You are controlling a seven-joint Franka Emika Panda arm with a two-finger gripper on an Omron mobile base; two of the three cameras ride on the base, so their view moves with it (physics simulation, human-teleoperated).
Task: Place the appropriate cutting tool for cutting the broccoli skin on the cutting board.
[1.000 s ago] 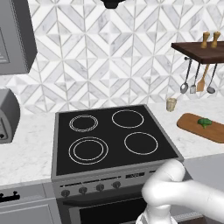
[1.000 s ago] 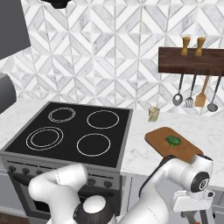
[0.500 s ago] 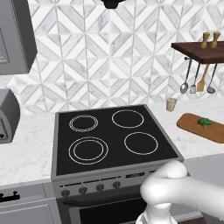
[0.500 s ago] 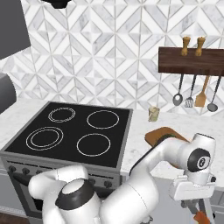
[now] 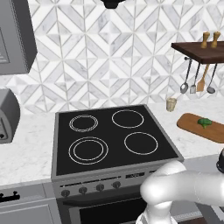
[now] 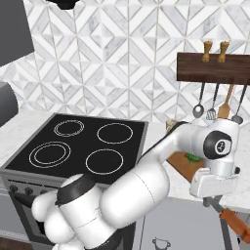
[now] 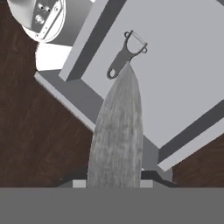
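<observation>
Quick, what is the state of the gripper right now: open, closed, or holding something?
Gripper: closed on a knife with a reddish-brown handle; its grey blade points toward the open drawer.

The arm has moved up, lifting the gripper (image 6: 220, 204) from the open drawer (a knife (image 6: 233, 223) hangs clamped in it).

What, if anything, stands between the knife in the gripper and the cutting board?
Nothing visible does. The gripper holds the knife low over the open drawer; the cutting board lies higher, on the counter, so the knife must likely rise past the counter edge. The broccoli sits on the board.
</observation>
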